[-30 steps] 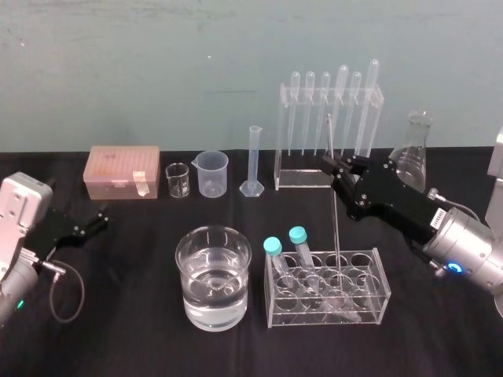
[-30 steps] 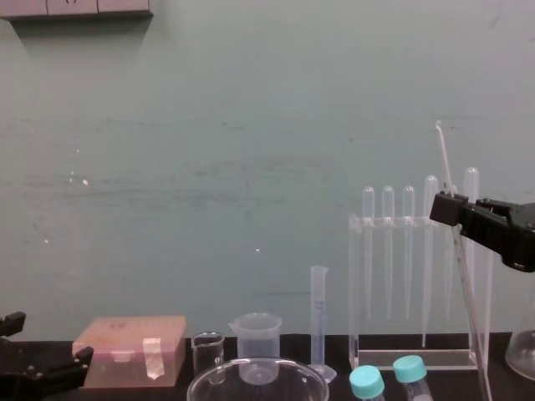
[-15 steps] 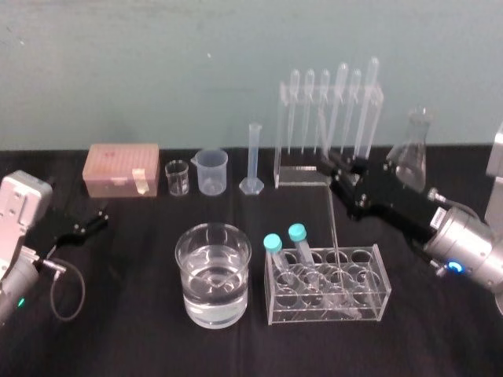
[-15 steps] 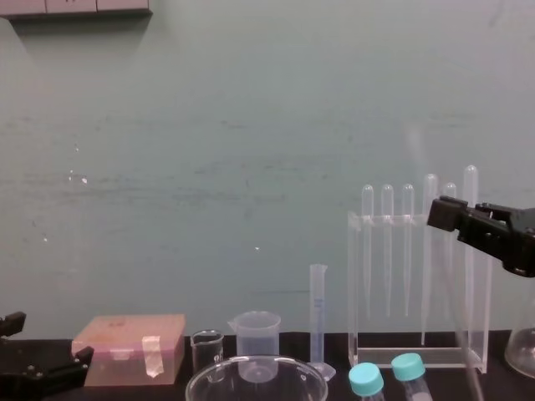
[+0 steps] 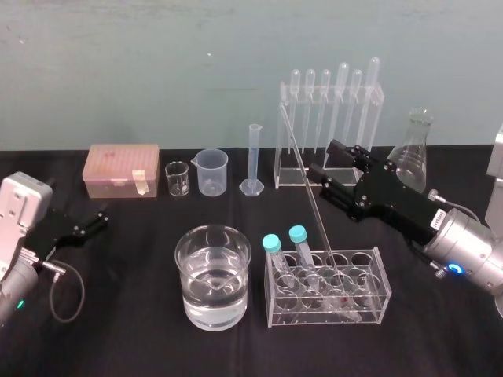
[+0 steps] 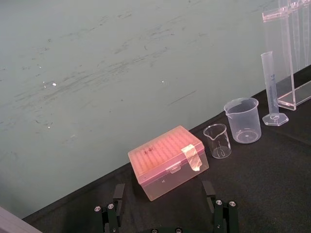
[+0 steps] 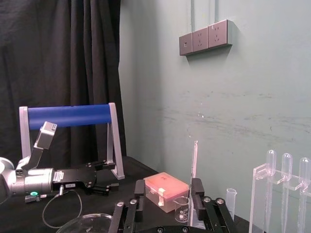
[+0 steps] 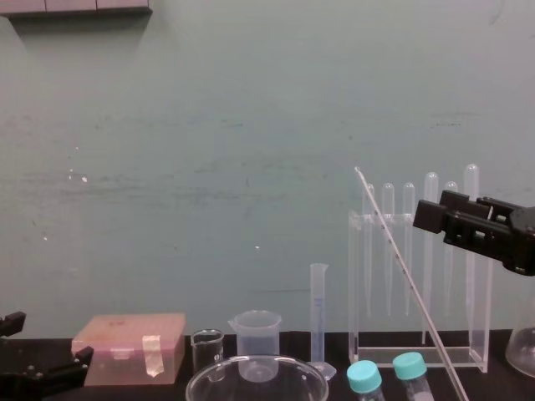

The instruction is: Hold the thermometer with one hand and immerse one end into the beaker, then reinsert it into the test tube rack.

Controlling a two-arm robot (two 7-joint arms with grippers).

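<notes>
Thermometer (image 5: 310, 196) leans over black cloth (image 5: 126, 314), teal wall (image 5: 157, 63) behind; right gripper (image 5: 324, 159), left gripper (image 5: 93, 221) both spread.

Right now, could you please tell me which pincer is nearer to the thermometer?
Right. The right pincer hangs open close beside the upper part of the leaning thermometer; the left pincer sits open far off to the left.

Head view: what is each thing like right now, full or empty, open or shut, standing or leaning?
thermometer: leaning in the test tube rack, red tip down, not gripped.
test tube rack: upright, thermometer in one hole.
beaker: upright, partly filled with clear liquid.
capped tubes: caps on, tilted in the rack.
pink box: lid shut.
right gripper: open, beside the thermometer.
left gripper: open, parked at the left.
</notes>
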